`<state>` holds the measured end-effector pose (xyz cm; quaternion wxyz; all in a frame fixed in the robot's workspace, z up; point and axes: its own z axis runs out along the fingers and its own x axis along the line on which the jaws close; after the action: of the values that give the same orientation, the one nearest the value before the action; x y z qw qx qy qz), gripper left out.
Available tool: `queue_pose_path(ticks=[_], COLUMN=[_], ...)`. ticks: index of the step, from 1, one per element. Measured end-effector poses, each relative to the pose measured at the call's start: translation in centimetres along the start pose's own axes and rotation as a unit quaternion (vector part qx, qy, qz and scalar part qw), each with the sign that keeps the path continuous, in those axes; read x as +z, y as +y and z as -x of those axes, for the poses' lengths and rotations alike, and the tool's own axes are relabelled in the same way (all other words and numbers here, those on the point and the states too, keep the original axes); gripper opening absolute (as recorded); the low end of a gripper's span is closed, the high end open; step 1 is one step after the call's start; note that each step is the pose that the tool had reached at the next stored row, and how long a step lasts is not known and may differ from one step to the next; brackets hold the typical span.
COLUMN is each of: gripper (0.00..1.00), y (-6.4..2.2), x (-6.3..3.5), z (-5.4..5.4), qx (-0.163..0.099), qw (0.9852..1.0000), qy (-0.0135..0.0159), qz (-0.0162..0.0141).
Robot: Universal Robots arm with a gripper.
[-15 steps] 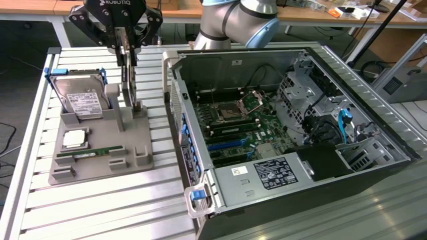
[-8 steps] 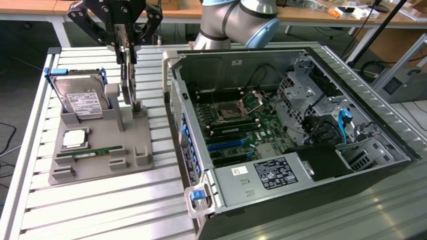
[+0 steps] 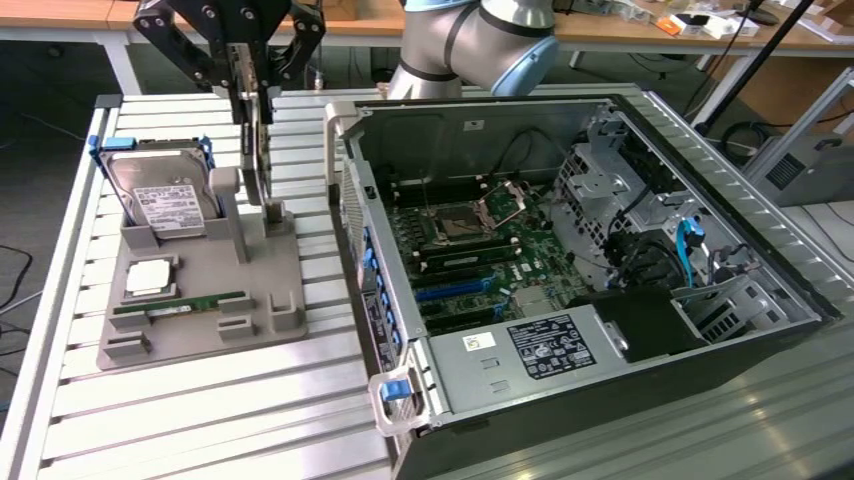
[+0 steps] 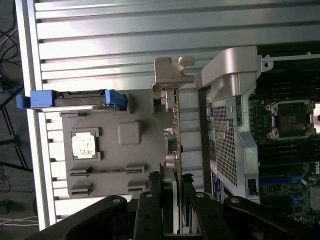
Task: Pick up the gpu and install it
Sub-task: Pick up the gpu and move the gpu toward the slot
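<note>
Slatted surface [image 3: 200, 420]: claw [image 3: 254, 88] pinches the gpu [image 3: 254, 160] standing in the gray holder [image 3: 200, 325]; wrist view shows it edge-on.

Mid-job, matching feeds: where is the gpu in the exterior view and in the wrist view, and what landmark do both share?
Exterior view: the gpu stands on edge over the grey holder, at the exterior view's upper left.
Wrist view: the gpu is edge-on between the fingers, with the grey holder on one side and the computer case on the other.
Shared landmark: the hard drive in its blue carrier.
</note>
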<state>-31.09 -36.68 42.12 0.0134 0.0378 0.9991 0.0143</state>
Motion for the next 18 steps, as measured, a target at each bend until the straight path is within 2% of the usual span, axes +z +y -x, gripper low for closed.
queue_pose_path(ticks=[18], gripper=[0.27], y=[0.03], x=[-1.1], z=[0.0], qx=[0.0], qw=[1.0], qy=[0.0], qz=[0.0])
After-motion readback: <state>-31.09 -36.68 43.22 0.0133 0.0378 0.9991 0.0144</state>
